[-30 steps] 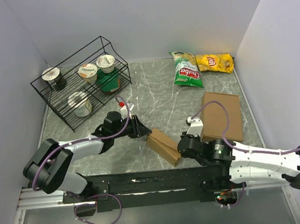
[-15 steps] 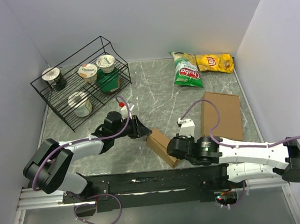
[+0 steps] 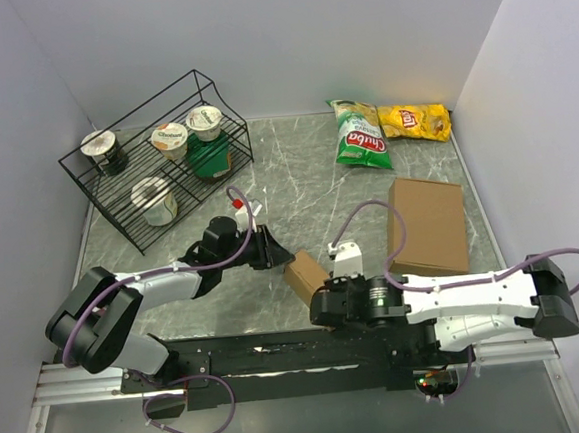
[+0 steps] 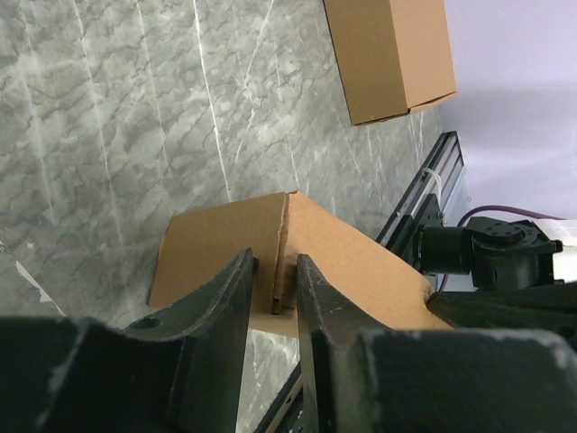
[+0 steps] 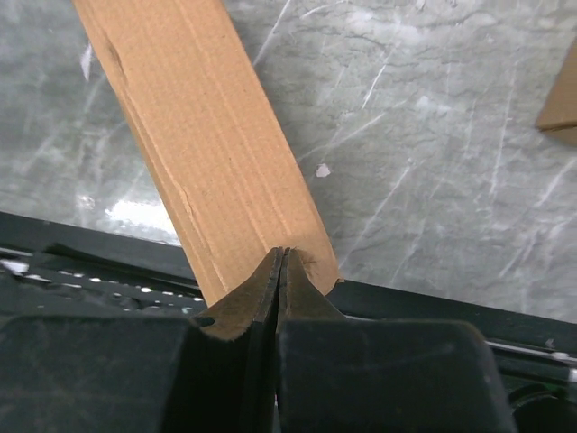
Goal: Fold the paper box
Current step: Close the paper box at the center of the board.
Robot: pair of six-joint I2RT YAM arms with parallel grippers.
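Since one second ago, the right arm has swung leftward along the near edge of the counter (image 3: 298,191), and the right claw (image 3: 320,312) now sits at the near end of the paper box (image 3: 304,272), covering more of it from above. The wrist view shows that claw (image 5: 281,260) with its two fingers pressed fully together, their tips touching the narrow end of the brown box (image 5: 198,135) where it reaches the black base rail. The left claw (image 3: 272,249) has not shifted: it meets the far left end of the box, and its wrist view shows the left claw (image 4: 275,275) clamped astride a raised cardboard edge, one finger on each side of the creased panel (image 4: 352,257). The box lies flat-sided and slanted on the grey marbled counter, between the two claws. Well to its right lies a plain cardboard slab (image 3: 428,224). At the back stand a wire rack (image 3: 118,205) of yoghurt pots, a green crisp bag (image 3: 359,136) and a yellow crisp bag (image 3: 414,121).
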